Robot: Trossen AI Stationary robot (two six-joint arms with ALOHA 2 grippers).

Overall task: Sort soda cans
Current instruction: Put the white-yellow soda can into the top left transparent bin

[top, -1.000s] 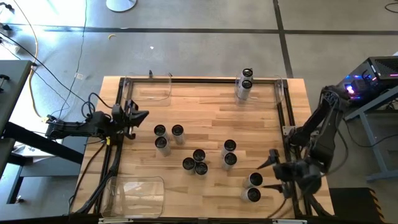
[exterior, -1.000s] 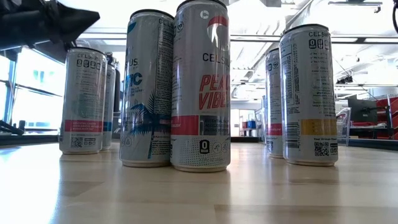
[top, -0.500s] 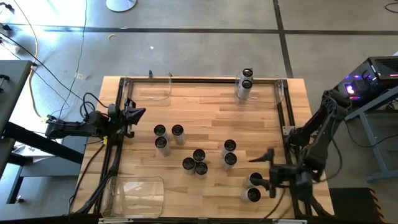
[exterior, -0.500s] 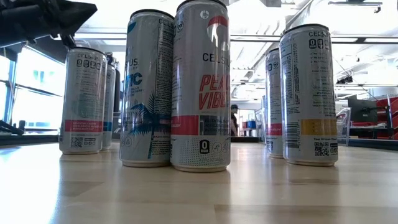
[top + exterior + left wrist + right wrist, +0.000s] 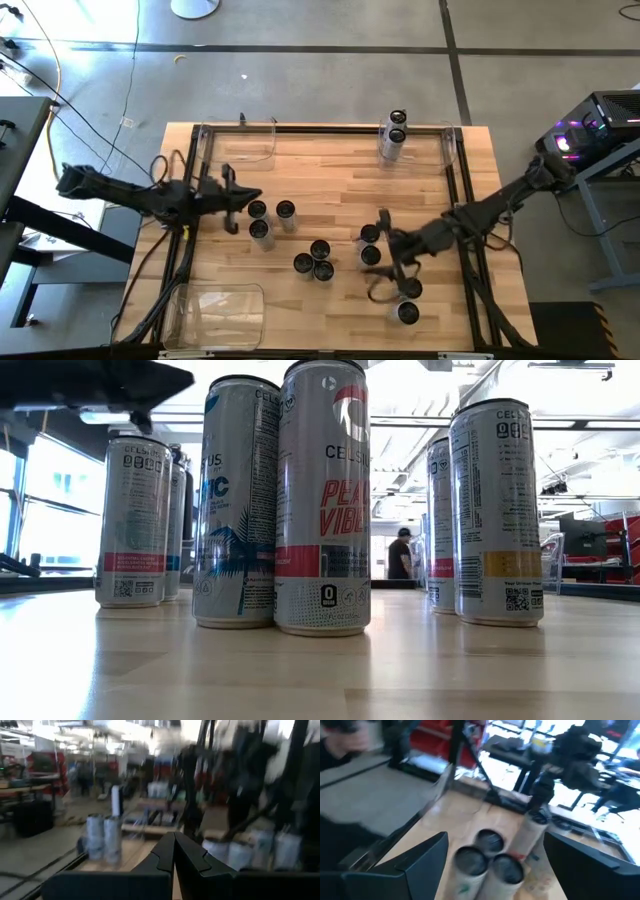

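Note:
Several soda cans stand upright on the wooden table: a left group, a middle group, a pair right of the middle and two near the front right. Two more cans stand in the far-right clear bin. My left gripper is shut and empty, just left of the left group; it also shows as the dark left gripper above the cans and the left gripper. My right gripper hangs open over the pair, its fingers wide apart around three cans below.
A clear bin sits at the far left and another clear bin at the near left. A black frame runs along the table's sides. A person stands in the room beyond the table.
My right gripper has swung from the near right corner toward the table's middle, turning as it went, and now hangs open over the pair of cans. My left gripper has moved from the left edge toward the left group of cans, staying shut. No can has moved.

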